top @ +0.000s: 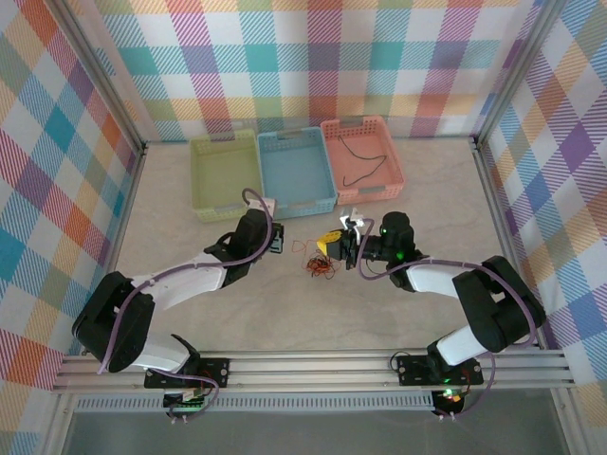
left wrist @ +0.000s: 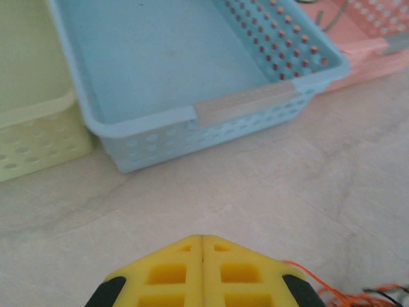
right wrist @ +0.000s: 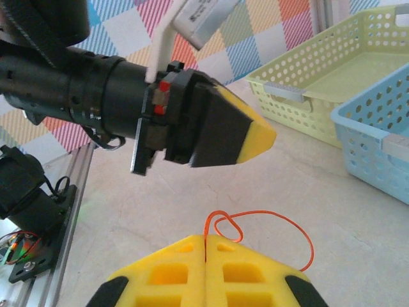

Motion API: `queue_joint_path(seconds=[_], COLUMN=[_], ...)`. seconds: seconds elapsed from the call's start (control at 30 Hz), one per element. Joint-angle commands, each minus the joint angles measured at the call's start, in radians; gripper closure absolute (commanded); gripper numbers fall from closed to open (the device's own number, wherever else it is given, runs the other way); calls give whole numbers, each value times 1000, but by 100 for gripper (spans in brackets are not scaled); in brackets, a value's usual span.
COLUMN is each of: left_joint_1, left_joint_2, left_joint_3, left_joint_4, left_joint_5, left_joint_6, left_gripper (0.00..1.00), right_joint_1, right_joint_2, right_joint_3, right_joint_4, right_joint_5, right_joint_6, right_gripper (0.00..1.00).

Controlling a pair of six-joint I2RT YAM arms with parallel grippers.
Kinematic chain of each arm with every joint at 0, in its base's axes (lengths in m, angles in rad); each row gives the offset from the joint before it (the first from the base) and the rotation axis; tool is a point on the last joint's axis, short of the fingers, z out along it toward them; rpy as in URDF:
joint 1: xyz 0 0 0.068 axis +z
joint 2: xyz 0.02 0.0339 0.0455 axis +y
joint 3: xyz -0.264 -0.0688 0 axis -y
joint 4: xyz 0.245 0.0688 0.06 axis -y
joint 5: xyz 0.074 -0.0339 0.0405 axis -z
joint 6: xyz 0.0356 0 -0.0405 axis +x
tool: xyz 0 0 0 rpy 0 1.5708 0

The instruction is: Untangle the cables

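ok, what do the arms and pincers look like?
Same build: left arm and right arm have white links, black joints, a lilac hose each. The left pincer and right pincer have yellow fingers with square recesses on black bodies. Green light at the right wrist.

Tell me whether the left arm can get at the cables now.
Probably yes: the cables lie just beside the left gripper with nothing between them; its jaws are shut, though, and must open first.

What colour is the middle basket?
Light blue; that perforated plastic basket shows best in the left wrist view.
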Motion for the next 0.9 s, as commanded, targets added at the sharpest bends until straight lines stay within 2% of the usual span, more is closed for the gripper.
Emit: queue_joint_path(seconds=[0.0,0.13,0.23,0.33,0.43,0.67,0.87], left_joint_1=[4,4,3,-17,-33,-81,-109], left_joint_2=[-61,-96,-121,-118,-95,-19,8], left_joint_3=[-46,-83,-117,-115,-96,-42,-20], left_joint_4=[109,161,215,219,203,158,133], left_joint_5=[191,272,348,370,375,375,277], left_joint_6=[50,67,92,124,155,231,258], left_gripper=[90,66,53,43,40,40,41], right_joint_1=[6,2,-3,-5,-5,-5,0], right_joint_2=[-30,-26,-18,-11,-6,-18,5], right_joint_3=[9,12,12,16,16,17,34], right_joint_4=[0,6,22,35,54,72,102], right_joint_5=[44,35,19,2,-14,-38,-115], right_joint_6=[-17,4,24,40,57,90,120], right_gripper=[97,99,100,100,100,100,100])
